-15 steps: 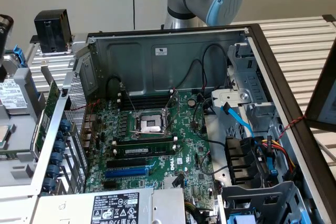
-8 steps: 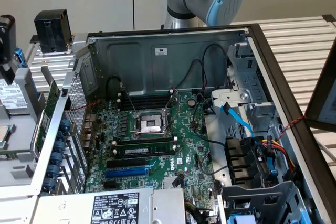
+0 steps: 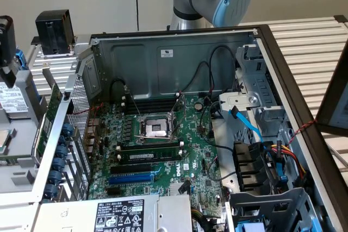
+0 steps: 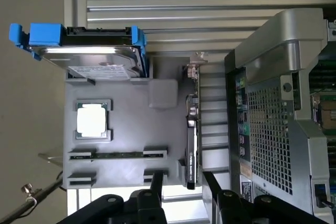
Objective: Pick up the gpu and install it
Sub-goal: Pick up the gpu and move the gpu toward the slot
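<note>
While the gripper (image 4: 182, 176) hangs open, fingers apart either side of the gpu's near end, we see the gpu (image 4: 192, 145) upright on edge in the gray tray (image 4: 131, 124), beside the computer case (image 4: 268, 129), at the exterior view's left.

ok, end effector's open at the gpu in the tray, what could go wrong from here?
1. The gpu looks off-centre between the fingers of the open end effector, nearer one of them; closing could tilt it in its tray slot.
2. The computer case stands close beside the card, so the finger on that side has little room and might clip it.
</note>
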`<action>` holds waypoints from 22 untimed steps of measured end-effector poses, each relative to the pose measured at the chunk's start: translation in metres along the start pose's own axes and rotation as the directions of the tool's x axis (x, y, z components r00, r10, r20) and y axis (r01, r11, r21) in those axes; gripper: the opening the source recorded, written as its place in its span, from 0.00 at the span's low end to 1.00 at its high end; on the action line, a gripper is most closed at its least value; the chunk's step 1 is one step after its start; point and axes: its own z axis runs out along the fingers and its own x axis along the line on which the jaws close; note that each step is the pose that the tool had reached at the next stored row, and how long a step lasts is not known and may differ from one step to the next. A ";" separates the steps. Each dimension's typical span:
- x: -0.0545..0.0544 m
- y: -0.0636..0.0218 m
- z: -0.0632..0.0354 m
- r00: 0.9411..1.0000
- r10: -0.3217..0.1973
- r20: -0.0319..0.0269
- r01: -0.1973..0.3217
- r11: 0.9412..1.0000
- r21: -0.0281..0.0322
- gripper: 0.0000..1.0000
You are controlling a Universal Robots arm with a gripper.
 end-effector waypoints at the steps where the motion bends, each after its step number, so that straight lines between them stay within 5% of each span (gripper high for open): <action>1: 0.000 -0.0001 0.0008 1.000 0.001 0.001 -0.001 1.000 -0.002 0.43; 10: 0.001 -0.0020 0.0143 1.000 0.027 0.004 -0.027 0.999 -0.019 0.43; 11: 0.001 -0.0024 0.0155 1.000 0.030 0.004 -0.030 0.999 -0.023 0.43; 14: -0.003 -0.0039 0.0199 0.999 0.039 0.003 -0.039 0.998 -0.049 0.43; 15: -0.005 -0.0042 0.0211 0.999 0.040 0.003 -0.039 0.998 -0.052 0.43; 22: -0.012 -0.0018 0.0326 0.999 0.040 0.003 -0.039 0.998 -0.054 0.43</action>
